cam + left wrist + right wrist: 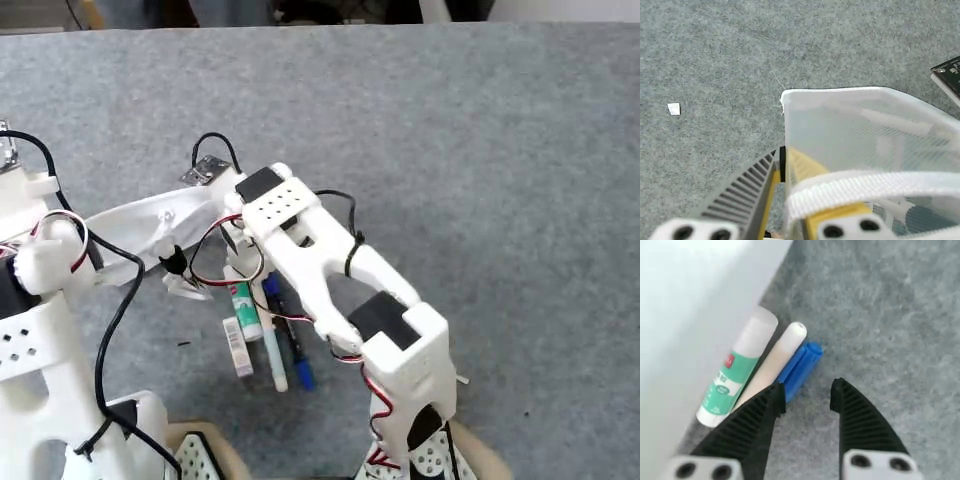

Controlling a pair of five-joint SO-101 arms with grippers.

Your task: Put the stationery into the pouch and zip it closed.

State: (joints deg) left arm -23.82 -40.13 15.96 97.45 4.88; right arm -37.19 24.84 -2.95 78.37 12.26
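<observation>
A translucent white mesh pouch [165,215] hangs over the grey mat, held at one end by my left gripper [782,160], which is shut on its wall just below the webbing rim. Through the mesh I see pale items lying inside the pouch [865,130]. On the mat beside it lie a green-and-white glue stick [735,375], a white pen [782,350] and a blue pen [800,367], with a small white eraser [237,347] alongside. My right gripper [808,390] hovers open just over the blue pen's tip, next to the pouch [700,295].
The right arm [330,270] stretches from the front edge across the stationery toward the pouch. A small white scrap [673,108] lies on the mat. The grey mat [480,160] runs wide to the right and back, ending at the far edge.
</observation>
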